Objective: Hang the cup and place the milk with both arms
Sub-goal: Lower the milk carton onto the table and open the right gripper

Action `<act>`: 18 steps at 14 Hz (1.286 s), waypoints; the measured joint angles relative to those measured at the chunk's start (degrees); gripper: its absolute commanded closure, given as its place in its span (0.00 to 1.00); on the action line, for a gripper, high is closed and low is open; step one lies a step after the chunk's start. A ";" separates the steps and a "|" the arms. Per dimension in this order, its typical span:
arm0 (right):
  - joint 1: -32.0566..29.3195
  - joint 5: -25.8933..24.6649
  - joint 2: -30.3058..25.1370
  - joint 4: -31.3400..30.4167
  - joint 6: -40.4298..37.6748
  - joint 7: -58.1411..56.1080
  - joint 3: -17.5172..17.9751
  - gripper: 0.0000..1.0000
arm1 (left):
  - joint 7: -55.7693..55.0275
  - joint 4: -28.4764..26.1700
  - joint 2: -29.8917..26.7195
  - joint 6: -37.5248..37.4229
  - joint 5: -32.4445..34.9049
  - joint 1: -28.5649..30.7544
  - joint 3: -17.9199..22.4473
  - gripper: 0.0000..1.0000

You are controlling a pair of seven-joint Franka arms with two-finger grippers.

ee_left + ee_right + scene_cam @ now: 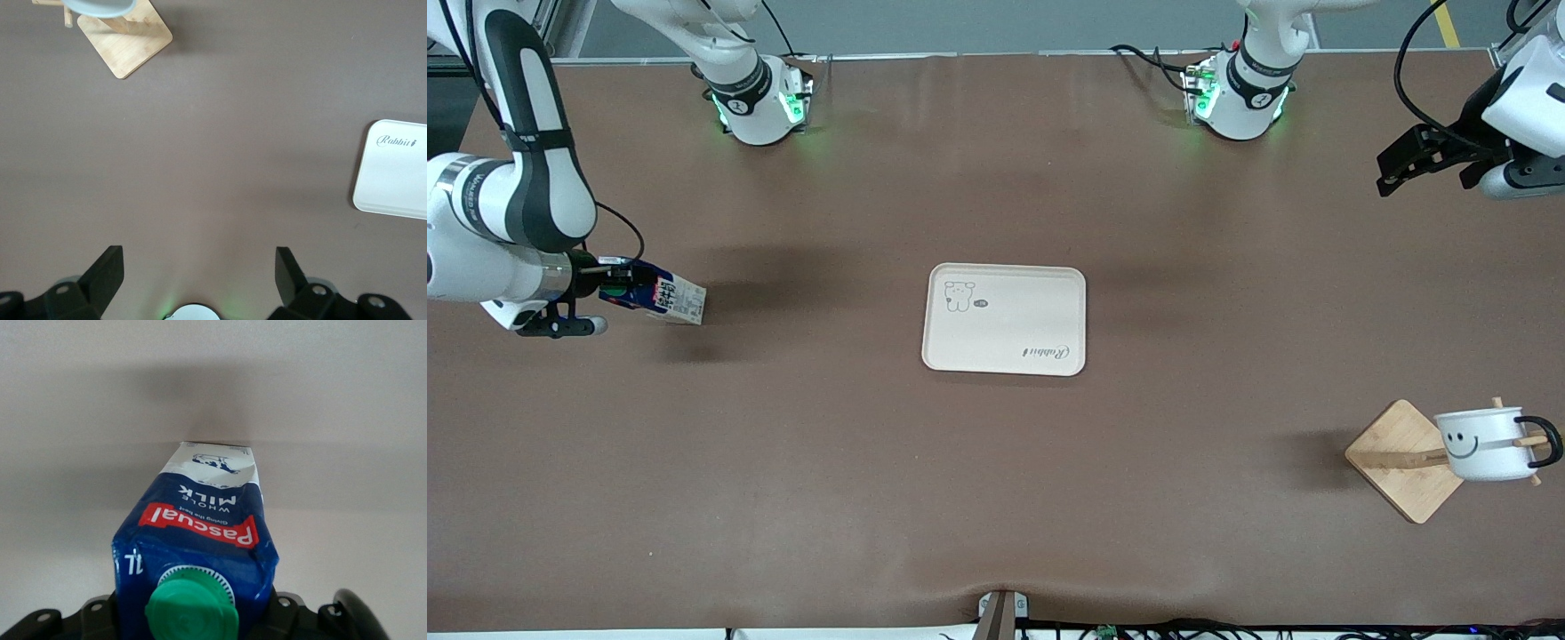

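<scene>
Cup: small white enamel-style mug (1485,444) with dark rim, black smiley face and thin black loop handle; hung by the handle on a peg of the rack, at the left arm's end of the surface, nearer the front camera than the tray.
Rack: light wooden stand with a square bamboo base (1401,462) and a slanted post with pegs; base flat on the surface; its base, part of its post and pegs, and part of the mug seen in the left wrist view (125,41).
Milk: small carton, dark blue top with red mark, white lower part with dark print, green round screw cap (660,299); tipped over sideways, cap end toward the wrist, held over the right arm's end of the surface, well apart from the tray; shadow on the surface beneath it.
Right gripper: black fingers (618,288) closed on the carton's blue upper part, just below the cap (192,611).
Left gripper: black fingers (1400,171) spread wide, holding nothing, up over bare surface at the left arm's end; both fingers apart in its wrist view (197,273).
Tray: cream rectangular plastic tray with rounded corners, a small bear drawing and "Rabbit" lettering (1005,356); flat mid-surface, nothing on it.
Surface: brown matte covering (996,498); open between carton and tray.
</scene>
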 measured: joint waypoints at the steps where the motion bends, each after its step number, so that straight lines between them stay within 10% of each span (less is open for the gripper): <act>1: 0.00 0.00 0.00 0.00 0.00 0.00 0.00 0.53 | -0.03 0.00 0.00 -0.27 0.00 -0.01 0.00 0.00; 8: -0.03 0.00 0.00 -0.03 0.03 -0.01 -0.01 0.32 | -0.08 0.09 -0.24 -0.62 0.00 -0.01 0.02 0.00; 11: -0.04 0.00 0.00 -0.08 0.03 -0.02 -0.02 0.00 | -0.10 0.09 -0.29 -0.68 0.00 0.01 0.11 0.00; 18: -0.05 -0.01 0.00 -0.26 0.14 -0.03 -0.03 0.00 | -0.12 0.09 -0.32 -0.75 0.00 0.04 0.35 0.00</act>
